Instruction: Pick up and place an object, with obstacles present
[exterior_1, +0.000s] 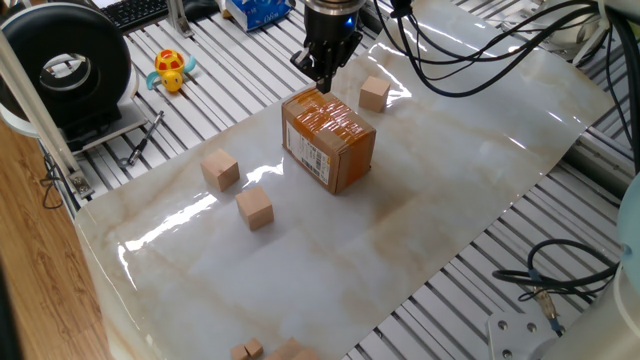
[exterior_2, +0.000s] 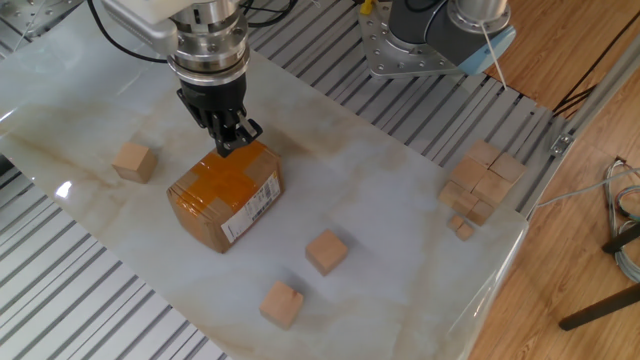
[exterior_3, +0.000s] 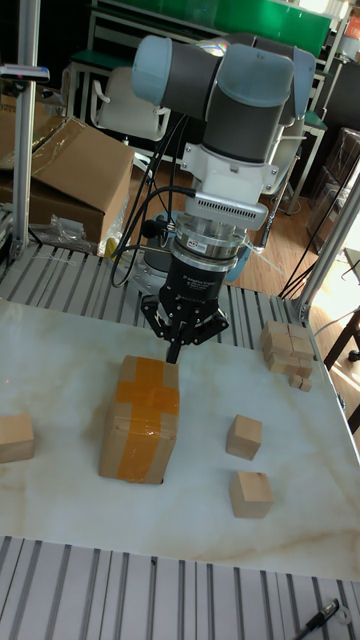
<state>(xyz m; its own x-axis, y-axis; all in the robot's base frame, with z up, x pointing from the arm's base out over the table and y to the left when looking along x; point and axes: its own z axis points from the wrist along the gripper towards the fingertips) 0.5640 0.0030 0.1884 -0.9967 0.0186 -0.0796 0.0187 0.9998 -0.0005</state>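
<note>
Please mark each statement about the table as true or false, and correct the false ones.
1. The gripper is directly above the cardboard box. True.
2. The gripper holds a wooden cube. False: its fingers are closed together with nothing between them.
3. A single wooden cube lies apart from the others, on the far side of the box from the two loose cubes. True.
4. The box lies tipped on its side. False: it sits flat with its orange tape facing up.
5. A stack of wooden cubes sits near one edge of the table. True.
</note>
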